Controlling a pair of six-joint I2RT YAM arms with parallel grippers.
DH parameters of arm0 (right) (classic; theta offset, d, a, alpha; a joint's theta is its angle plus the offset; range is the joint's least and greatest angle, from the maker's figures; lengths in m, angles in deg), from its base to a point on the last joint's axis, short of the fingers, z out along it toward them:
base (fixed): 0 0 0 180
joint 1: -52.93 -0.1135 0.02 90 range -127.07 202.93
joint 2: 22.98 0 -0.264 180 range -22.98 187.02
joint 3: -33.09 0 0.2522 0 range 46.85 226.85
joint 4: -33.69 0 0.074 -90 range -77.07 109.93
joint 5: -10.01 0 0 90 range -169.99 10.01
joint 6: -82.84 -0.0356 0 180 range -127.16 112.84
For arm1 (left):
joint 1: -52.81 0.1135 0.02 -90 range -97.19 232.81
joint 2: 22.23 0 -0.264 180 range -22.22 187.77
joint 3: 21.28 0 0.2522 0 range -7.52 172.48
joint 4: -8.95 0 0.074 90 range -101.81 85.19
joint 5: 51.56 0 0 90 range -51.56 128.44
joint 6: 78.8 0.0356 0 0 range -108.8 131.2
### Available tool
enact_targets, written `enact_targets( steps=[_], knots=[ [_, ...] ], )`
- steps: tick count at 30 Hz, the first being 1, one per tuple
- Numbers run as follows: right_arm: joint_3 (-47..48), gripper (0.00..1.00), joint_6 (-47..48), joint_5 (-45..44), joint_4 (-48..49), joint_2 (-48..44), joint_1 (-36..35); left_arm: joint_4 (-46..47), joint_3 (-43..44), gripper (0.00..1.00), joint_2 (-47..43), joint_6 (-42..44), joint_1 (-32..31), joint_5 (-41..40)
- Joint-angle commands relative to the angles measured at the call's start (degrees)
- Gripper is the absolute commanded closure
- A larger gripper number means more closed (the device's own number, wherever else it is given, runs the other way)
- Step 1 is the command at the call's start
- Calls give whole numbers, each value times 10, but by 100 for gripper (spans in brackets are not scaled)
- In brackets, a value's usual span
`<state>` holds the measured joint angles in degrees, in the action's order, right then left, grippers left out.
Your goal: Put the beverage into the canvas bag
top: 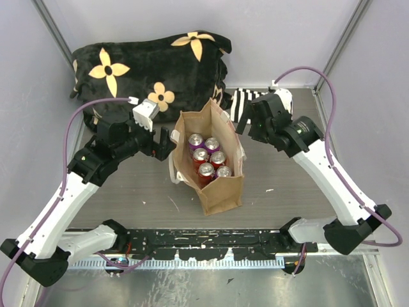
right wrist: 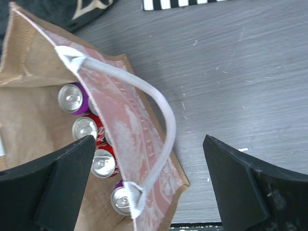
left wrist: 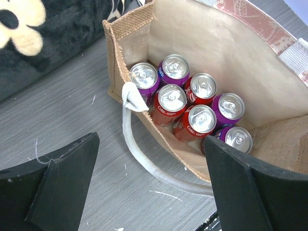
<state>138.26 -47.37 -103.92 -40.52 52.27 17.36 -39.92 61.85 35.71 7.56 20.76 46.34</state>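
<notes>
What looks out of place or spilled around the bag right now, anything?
Nothing is spilled or tipped: the cans stand upright inside the canvas bag. The only untidy things are the two cream handles, drooping outside the bag's walls toward the tabletop.

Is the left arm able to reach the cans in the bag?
Probably yes: the canvas bag gapes open, the cans show uncovered, and the left fingers sit open beside it.

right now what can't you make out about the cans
Top external: labels on the cans too small to read; canvas bag walls hide their sides.
Left wrist: lowest purple can partly behind a finger.
Right wrist: bag's printed wall covers most cans.
Right wrist: striped item cut off at top edge.
</notes>
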Motion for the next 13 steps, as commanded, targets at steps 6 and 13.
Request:
enact_targets(
  steps=[6, 13],
  knots=[
    [-78, 0, 9, 12, 71, -42, 32, -33, 23, 2, -2, -2, 0, -11],
    [-100, 0, 13, 21, 86, -48, 35, -39, 14, 2, -8, -2, -1, -32]
  ],
)
